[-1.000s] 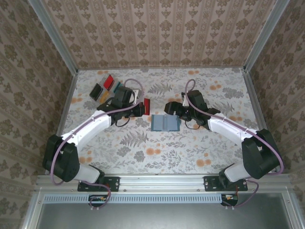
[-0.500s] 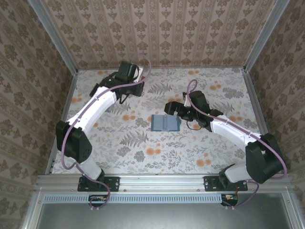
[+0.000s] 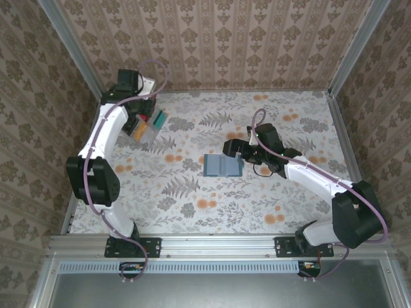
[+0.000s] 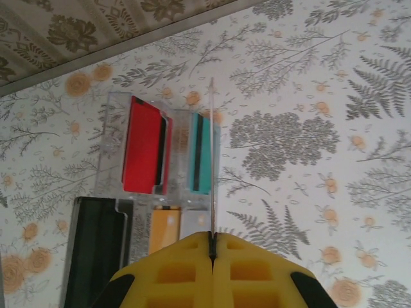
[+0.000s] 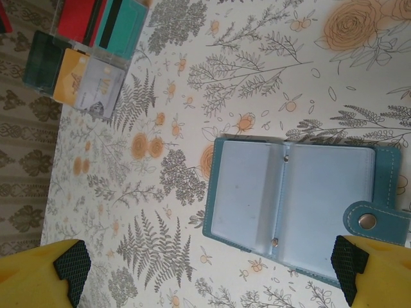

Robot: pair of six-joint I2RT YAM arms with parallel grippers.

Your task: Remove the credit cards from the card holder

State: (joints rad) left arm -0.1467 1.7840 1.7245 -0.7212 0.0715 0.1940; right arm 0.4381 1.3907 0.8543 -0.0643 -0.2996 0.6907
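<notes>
Left claw [image 4: 212, 240] is clenching a card [image 4: 212, 160] edge-on above the credit cards [image 4: 142, 144]; better lowering it before freeing; right claw [image 5: 210, 262] is gaping over the card holder [image 5: 257, 192].

The teal-blue card holder [image 5: 292, 199] lies open and flat beneath the right gripper [image 5: 210, 262]. Red, teal, black, orange and grey credit cards [image 4: 144, 154] cluster below the left gripper [image 4: 212, 240], which pinches an edge-on card [image 4: 211, 160].

Table [image 3: 257, 192] is white with grey ferns and orange blooms, and the walls [image 3: 225, 45] are beige-brown damask. The card holder [image 5: 289, 199] is teal outside, pale grey-blue inside. Far left: red card [image 4: 142, 154], teal card [image 4: 203, 160] with a dark stripe, black card [image 4: 96, 250], yellow-orange card [image 4: 164, 230], pale grey card [image 4: 192, 223]. The right gripper [image 5: 210, 262] is yellow with black pads.
</notes>
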